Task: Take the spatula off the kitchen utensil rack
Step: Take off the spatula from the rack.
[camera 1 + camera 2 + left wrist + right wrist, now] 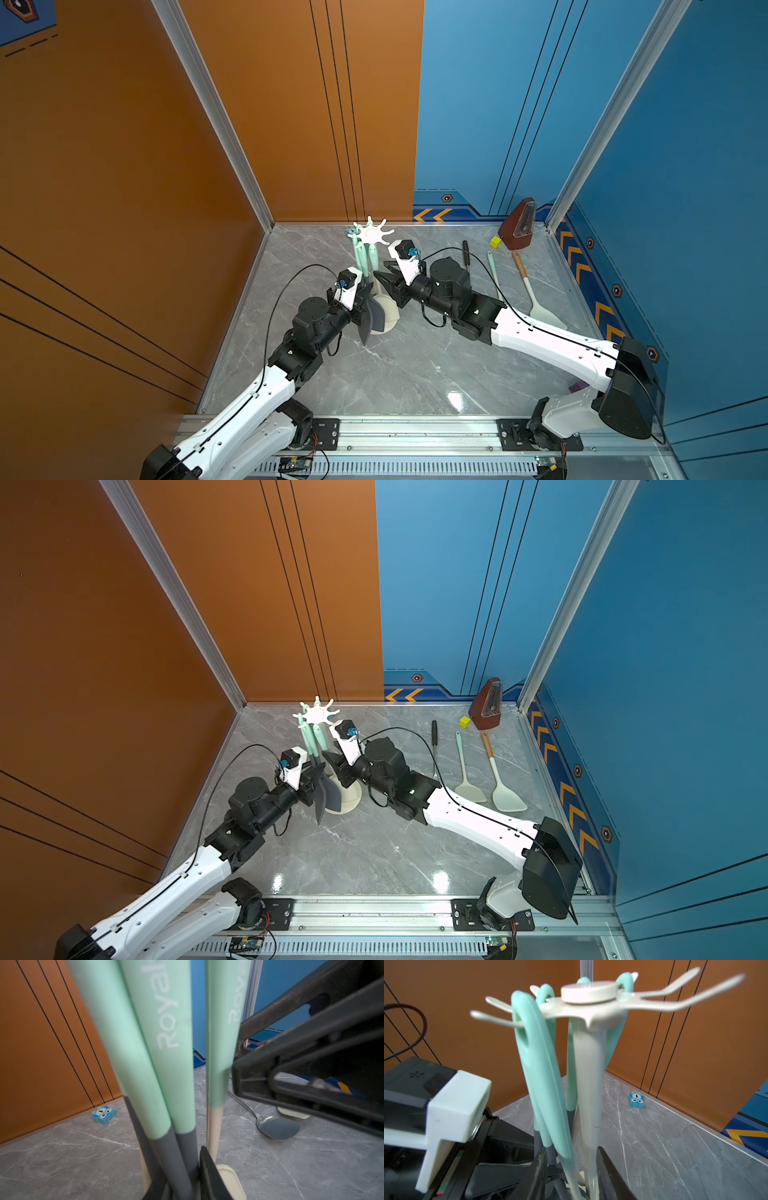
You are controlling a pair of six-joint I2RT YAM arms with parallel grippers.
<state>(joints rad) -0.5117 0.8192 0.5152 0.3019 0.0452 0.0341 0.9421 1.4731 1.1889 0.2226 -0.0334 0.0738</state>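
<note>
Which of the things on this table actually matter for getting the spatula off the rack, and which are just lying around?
In play: kitchen utensil rack; grey-headed spatula hanging on it; left gripper gripping its neck; right gripper around the rack's pole.
Lying about: mint-handled spatula, wooden-handled spatula, black-handled spoon, yellow cube, brown metronome, blue owl toy.
</note>
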